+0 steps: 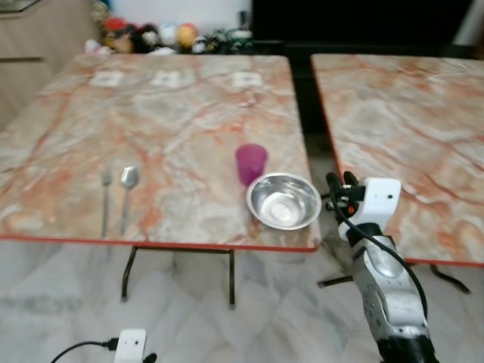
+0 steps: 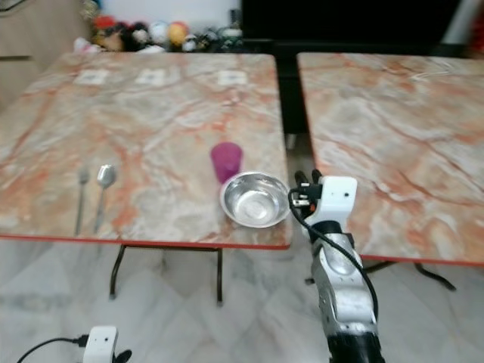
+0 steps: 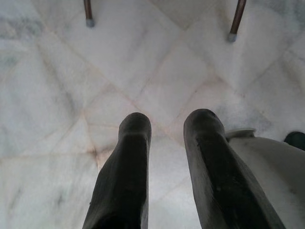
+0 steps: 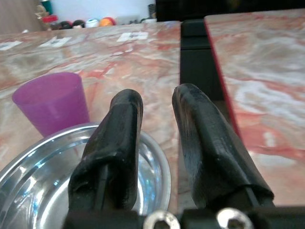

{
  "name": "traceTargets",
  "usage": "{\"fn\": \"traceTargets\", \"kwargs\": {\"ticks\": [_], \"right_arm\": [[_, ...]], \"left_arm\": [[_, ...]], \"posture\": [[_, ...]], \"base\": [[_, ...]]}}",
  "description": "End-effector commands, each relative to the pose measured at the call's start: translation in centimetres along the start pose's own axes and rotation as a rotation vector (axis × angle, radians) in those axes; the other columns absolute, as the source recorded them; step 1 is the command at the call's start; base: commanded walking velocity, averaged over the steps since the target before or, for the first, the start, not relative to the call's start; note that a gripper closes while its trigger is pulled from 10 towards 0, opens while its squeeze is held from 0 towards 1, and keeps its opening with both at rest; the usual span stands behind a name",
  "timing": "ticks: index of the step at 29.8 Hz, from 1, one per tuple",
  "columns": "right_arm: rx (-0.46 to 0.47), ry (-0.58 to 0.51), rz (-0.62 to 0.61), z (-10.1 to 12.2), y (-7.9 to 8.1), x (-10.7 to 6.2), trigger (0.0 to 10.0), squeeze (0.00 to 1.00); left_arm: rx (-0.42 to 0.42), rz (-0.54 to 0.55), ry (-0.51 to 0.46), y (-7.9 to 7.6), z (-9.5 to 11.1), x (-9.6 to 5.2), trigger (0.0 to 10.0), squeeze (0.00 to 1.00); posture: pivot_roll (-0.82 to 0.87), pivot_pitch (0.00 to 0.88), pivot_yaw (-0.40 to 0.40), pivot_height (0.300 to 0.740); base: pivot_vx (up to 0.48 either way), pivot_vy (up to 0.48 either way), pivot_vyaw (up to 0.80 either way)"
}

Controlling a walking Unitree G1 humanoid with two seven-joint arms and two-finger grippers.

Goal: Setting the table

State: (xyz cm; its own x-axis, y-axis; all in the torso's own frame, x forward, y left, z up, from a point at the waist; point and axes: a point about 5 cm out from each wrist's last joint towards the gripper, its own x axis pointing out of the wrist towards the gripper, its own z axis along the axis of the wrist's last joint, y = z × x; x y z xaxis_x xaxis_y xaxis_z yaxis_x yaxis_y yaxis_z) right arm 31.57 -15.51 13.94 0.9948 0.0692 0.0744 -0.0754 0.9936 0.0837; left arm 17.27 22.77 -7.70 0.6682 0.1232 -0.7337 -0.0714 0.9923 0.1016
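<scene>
On the table [image 1: 189, 113], spoon [image 1: 128, 195] (bowl end far).

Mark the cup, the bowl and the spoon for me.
cup [image 1: 251, 162], left eye view, on its purple side wall.
bowl [image 1: 261, 203], left eye view, on its inner wall left of centre.
spoon [image 1: 129, 177], left eye view, on its head.

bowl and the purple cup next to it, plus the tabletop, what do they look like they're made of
Round silver bowl: likely stainless steel, polished, since it mirrors light inside. Small purple cup: probably plastic, matte and slightly translucent, with an even colour. Square table: a marble-patterned orange and cream top with a red edge, glossy; whether it is real stone or laminate is unclear.
</scene>
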Motion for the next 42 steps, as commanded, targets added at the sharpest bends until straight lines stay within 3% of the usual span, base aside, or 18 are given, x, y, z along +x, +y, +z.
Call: {"fn": "traceTargets", "kwargs": {"ticks": [1,5,6,7,14,16,17,21,30,42], "right_arm": [[0.014,0.022,-0.017,-0.4,-0.4,0.0,10.0,0.00],[0.044,0.039,-0.062,-0.6,-0.8,0.1,10.0,0.00],[0.066,0.044,-0.072,-0.7,-0.9,0.1,10.0,0.56],[0.090,0.047,-0.081,-0.7,-1.0,0.1,10.0,1.00],[0.292,0.109,-0.112,-0.9,-1.1,0.1,10.0,1.00],[0.345,0.149,-0.111,-1.2,-1.1,0.2,10.0,0.94],[0.368,0.164,-0.100,-1.4,-1.0,0.2,10.0,0.00],[0.453,0.216,0.000,-1.7,0.0,0.6,10.0,0.00],[0.382,0.300,0.022,-2.0,0.3,1.3,10.0,0.00],[0.448,0.361,0.022,-2.5,-0.2,1.1,10.0,0.00]], "left_arm": [[-0.009,-0.002,0.013,0.1,-0.5,-0.2,10.0,0.00],[-0.008,-0.003,0.012,0.1,-0.4,-0.1,10.0,0.00],[-0.007,-0.003,0.011,0.1,-0.4,-0.1,10.0,0.00],[-0.007,-0.003,0.011,0.1,-0.4,-0.1,10.0,0.00],[-0.005,-0.003,0.010,0.2,-0.3,-0.1,10.0,0.00],[-0.004,-0.004,0.011,0.2,-0.3,-0.1,10.0,0.00],[-0.003,-0.005,0.011,0.2,-0.3,-0.1,10.0,0.00],[-0.004,-0.005,0.010,0.2,-0.3,-0.1,10.0,0.00],[-0.006,-0.004,0.012,0.1,-0.4,-0.1,10.0,0.00],[-0.006,-0.004,0.011,0.1,-0.4,-0.1,10.0,0.00]], "posture": [[-0.05,0.105,0.020,0.740],[-0.05,0.108,0.022,0.740],[-0.05,0.108,0.022,0.740],[-0.05,0.110,0.022,0.740],[-0.06,0.115,0.024,0.740],[-0.06,0.115,0.024,0.740],[-0.06,0.114,0.025,0.740],[-0.05,0.114,0.024,0.740],[-0.05,0.112,0.020,0.740],[-0.05,0.110,0.020,0.740]], "base": [[0.000,0.000,0.00],[0.000,0.000,0.00],[0.000,0.000,0.00],[0.000,0.000,0.00],[0.000,0.000,0.00],[0.000,0.000,0.00],[0.000,0.000,0.00],[0.000,0.000,0.00],[0.000,0.000,0.00],[0.000,0.000,0.00]]}}
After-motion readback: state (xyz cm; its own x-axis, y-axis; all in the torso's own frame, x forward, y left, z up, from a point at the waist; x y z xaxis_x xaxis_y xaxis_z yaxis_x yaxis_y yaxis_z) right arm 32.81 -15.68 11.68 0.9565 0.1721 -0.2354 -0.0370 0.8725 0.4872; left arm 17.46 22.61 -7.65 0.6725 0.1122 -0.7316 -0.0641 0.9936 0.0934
